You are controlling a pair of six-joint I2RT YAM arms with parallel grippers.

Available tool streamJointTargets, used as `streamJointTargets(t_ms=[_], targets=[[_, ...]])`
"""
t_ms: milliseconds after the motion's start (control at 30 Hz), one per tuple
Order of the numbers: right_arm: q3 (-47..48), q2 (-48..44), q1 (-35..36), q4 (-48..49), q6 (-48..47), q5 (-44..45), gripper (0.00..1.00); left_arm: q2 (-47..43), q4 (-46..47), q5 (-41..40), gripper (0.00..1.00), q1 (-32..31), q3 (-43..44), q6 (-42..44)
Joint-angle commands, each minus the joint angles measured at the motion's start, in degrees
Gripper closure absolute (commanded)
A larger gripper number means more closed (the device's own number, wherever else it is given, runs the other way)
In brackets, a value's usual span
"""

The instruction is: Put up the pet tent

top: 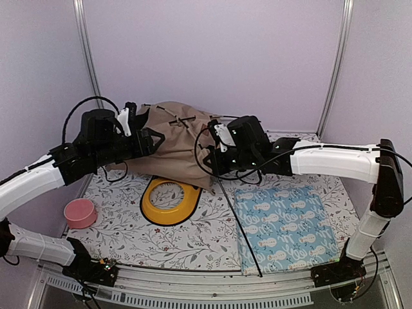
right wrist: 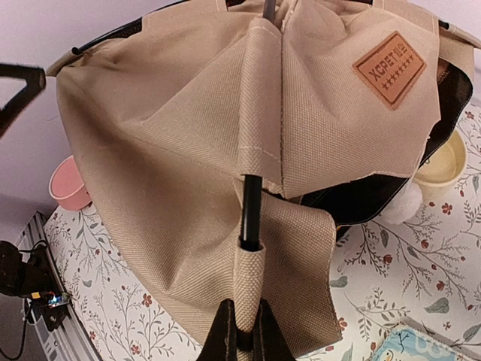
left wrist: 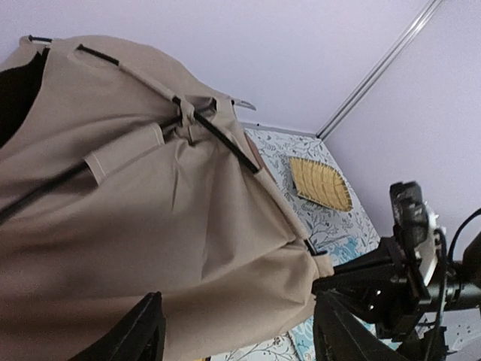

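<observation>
**Tent slumps between two tools**

The beige tent (top: 177, 138) sits bunched toward the back of the flowered desk (top: 122, 235), between the two arms. Seen from above, one tool is at its left flank and the other at its right near corner.

In the left wrist view, the left tool (left wrist: 240, 297) is spread wide. Its dark fingers (left wrist: 143, 335) stand either side of a bulge of tan cloth. Whether they touch the cloth cannot be told.

In the right wrist view, the right tool (right wrist: 242, 323) is narrowed to a slit. It pinches a thin black pole (right wrist: 252, 203) where it slips into a fabric sleeve at the tent's hem. The cloth rises in folds directly ahead of that tool. A brown label (right wrist: 389, 69) sits high on the right, and a white pom-pom (right wrist: 409, 204) hangs under the black-lined opening.

From above, the pole's free length runs from the right tool toward the desk's near edge, along the left side of a blue mat (top: 286, 228). A yellow tray (top: 161, 215) lies just in front of the tent. A pink bowl (top: 80, 212) stands well apart at the left.
</observation>
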Motion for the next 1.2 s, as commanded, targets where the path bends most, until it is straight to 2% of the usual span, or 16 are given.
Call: streamJointTargets(t_ms=[0, 233, 533, 900, 1167], targets=[[6.42, 2.48, -0.66, 6.12, -2.54, 0.32, 1.00, 1.01, 3.99, 4.57, 0.32, -2.95, -4.94, -0.85], [10.75, 6.06, -0.84, 5.42, -1.88, -1.75, 1.00, 3.06, 7.72, 4.54, 0.27, -6.36, -9.32, 1.98], [11.36, 7.19, -0.78, 5.21, -0.36, -2.85, 1.00, 6.95, 8.34, -0.87, 0.23, -6.82, -6.28, 7.64], [11.36, 7.30, -0.80, 4.79, 0.11, -3.63, 1.00, 11.77, 8.89, -1.04, 0.26, -8.09, -2.77, 16.08], [11.36, 7.79, -0.78, 4.86, 0.46, -4.75, 1.00, 17.95, 11.70, -1.26, 0.28, -7.97, -2.13, 16.94]])
